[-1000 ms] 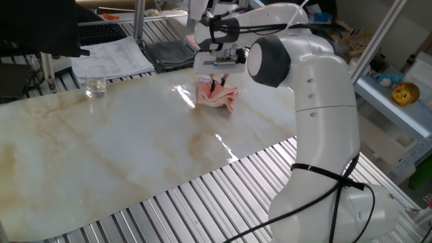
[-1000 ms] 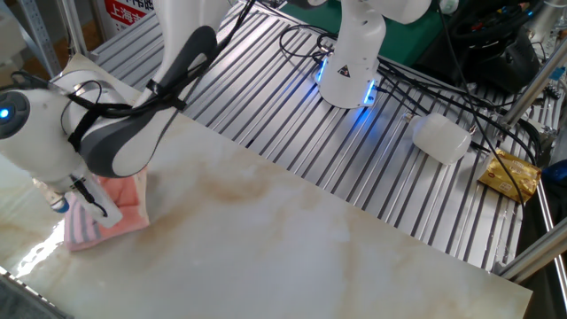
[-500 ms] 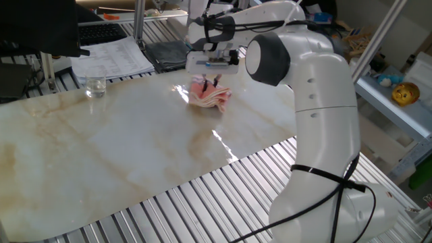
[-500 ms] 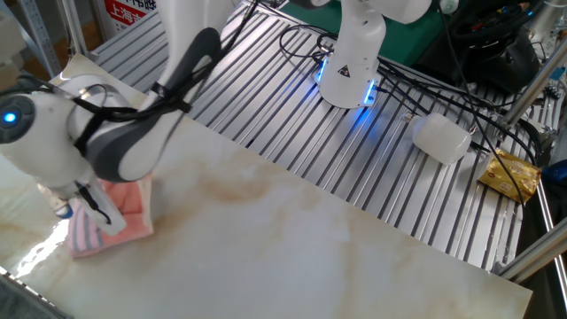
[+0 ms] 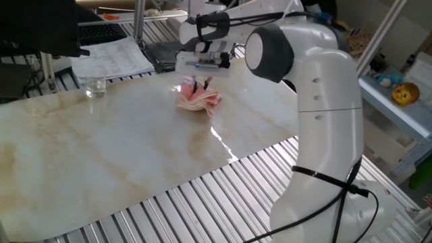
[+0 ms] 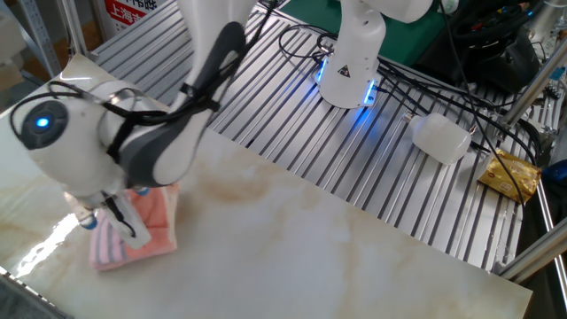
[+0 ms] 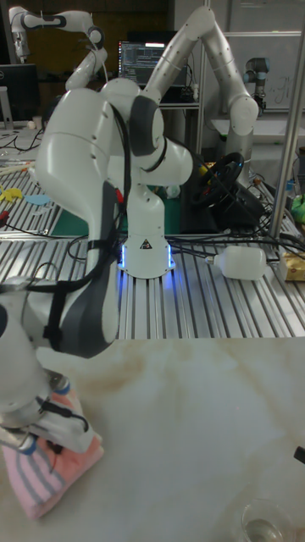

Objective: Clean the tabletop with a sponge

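Tabletop: lying glossy, cream, tan-veined.
Sponge: sitting directly under the jaws, touching.
Gripper: pinching sponge's top fold.
Writing: "上海" on a sign.

Two fixed views flank the tabletop; the tall one faces the arm's base.

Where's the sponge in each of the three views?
One fixed view: sponge upper centre, on the far part of the tabletop, under the hand.
The other fixed view: lower left, partly behind the hand.
Tall fixed view: bottom left corner.
Shared landmark: the hand pressing down on it; the jaws grip it.
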Controlling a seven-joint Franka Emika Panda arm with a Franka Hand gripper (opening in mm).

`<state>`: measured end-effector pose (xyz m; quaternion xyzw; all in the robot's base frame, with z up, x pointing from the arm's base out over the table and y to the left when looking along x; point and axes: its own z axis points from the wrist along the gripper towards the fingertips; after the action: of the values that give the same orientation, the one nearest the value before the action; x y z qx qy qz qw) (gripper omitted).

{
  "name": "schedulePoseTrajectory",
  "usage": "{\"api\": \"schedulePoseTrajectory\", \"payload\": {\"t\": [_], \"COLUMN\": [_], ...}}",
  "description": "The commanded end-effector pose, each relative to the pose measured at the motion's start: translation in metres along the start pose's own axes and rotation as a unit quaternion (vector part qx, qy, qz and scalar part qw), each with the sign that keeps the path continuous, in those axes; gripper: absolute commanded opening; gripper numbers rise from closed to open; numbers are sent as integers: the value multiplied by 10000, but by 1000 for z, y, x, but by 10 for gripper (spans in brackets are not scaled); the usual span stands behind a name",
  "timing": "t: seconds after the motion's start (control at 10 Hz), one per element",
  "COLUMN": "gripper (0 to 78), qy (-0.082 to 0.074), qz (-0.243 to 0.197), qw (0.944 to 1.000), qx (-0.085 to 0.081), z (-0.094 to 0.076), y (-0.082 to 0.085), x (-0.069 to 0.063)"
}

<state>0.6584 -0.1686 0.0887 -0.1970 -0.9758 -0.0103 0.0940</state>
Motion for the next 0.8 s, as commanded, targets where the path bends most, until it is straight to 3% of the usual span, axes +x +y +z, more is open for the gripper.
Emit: {"api": "schedulePoseTrajectory", "payload": {"t": [0.1, 0.2, 0.3, 0.4, 0.8], "gripper": [12, 12, 12, 12, 12], "qy": [60, 37, 31, -12, -38], "qz": [266, 244, 239, 179, 101], "qw": [9996, 9997, 9997, 9997, 9994], "qx": [-23, 56, 67, 174, 340], "z": [-11, -7, -6, 3, 8], "y": [15, 12, 11, 2, -16], "x": [35, 46, 47, 61, 81]}}
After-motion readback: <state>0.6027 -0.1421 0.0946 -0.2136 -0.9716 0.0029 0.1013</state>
